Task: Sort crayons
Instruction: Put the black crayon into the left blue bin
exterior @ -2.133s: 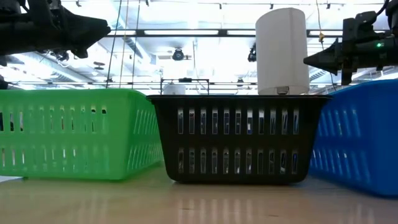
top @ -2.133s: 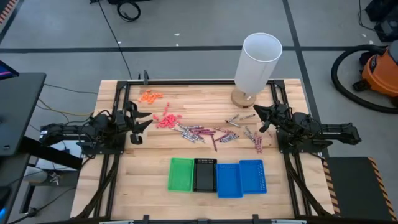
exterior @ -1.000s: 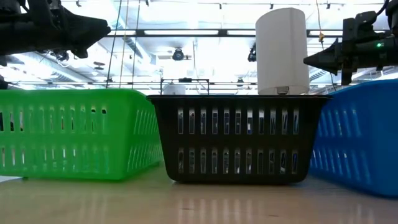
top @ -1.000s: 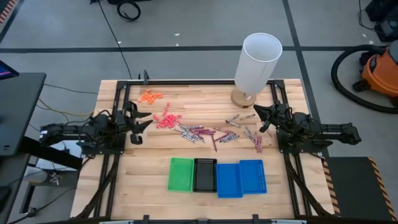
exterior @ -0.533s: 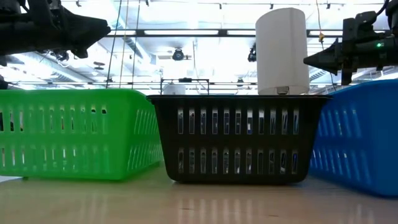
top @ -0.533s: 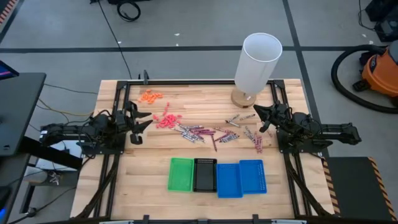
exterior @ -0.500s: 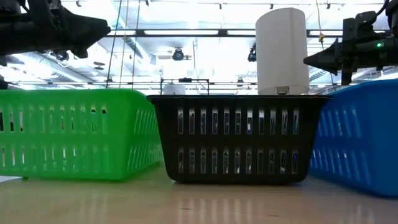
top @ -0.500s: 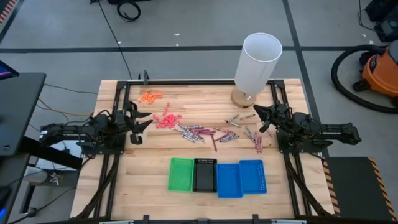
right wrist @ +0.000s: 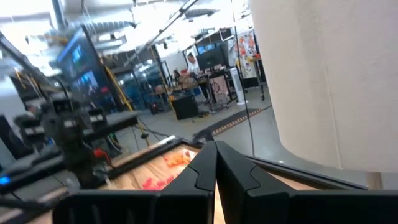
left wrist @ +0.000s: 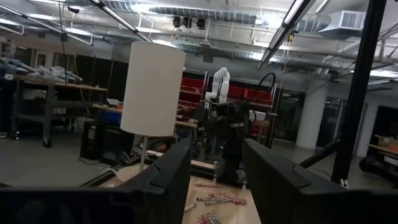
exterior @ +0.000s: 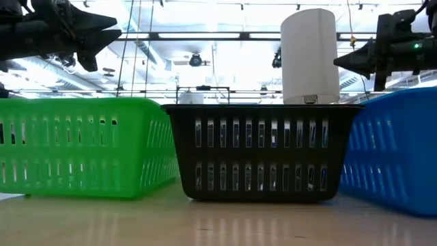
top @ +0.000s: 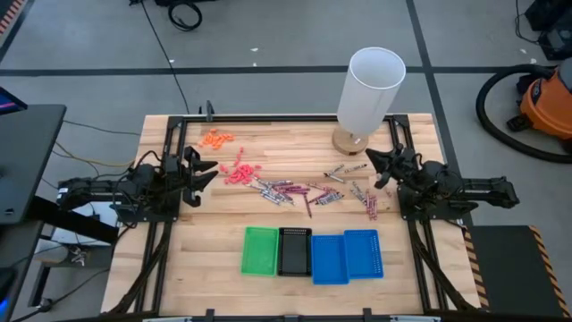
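The crayons (top: 308,191) lie scattered flat on the wooden table's middle, grey, maroon and pinkish-red short sticks; the left wrist view shows some of the crayons (left wrist: 214,199) ahead of the fingers. My left gripper (top: 206,174) hovers open at the table's left side, pointing toward the crayons and raised above the table (exterior: 109,31); its two fingers (left wrist: 177,168) stand apart with nothing between them. My right gripper (top: 371,164) hovers shut at the right side, also raised (exterior: 341,63), fingertips together (right wrist: 216,152), holding nothing.
Four small trays stand in a row near the front edge: green (top: 260,250), black (top: 294,251) and two blue (top: 347,257). A tall white cylinder (top: 368,88) stands at the back right. Orange bits (top: 215,138) and coral-pink bits (top: 239,172) lie near the left gripper.
My left gripper has rolled about its own pointing line while staying in place and open; its fingers stand at a different angle now. Nothing on the table has moved.
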### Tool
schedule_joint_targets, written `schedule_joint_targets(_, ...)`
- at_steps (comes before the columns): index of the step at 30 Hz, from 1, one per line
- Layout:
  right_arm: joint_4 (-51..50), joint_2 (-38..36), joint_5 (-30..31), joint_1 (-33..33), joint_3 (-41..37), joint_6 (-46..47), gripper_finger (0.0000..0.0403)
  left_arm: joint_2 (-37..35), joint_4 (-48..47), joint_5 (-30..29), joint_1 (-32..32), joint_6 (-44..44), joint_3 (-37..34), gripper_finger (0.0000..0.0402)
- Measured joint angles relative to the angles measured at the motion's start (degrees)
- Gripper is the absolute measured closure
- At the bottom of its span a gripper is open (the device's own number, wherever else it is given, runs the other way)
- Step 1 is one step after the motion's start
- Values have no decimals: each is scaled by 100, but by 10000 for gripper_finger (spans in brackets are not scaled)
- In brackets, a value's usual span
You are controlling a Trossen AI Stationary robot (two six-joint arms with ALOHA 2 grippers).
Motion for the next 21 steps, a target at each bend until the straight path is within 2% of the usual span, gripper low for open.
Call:
schedule_joint_targets(7,750,1,-61,-2,1,165,386,0,-2,0,-2,-31,-2,246)
schedule_joint_targets(11,879,1,-201,0,2,99,386,0,-43,-1,-2,-457,-1,246)
schedule_joint_targets(15,863,7,-203,-2,2,-94,386,5,-97,4,66,-210,-2,246)
schedule_joint_targets(21,907,335,-156,-2,4,-129,386,310,-332,-50,603,186,162,246)
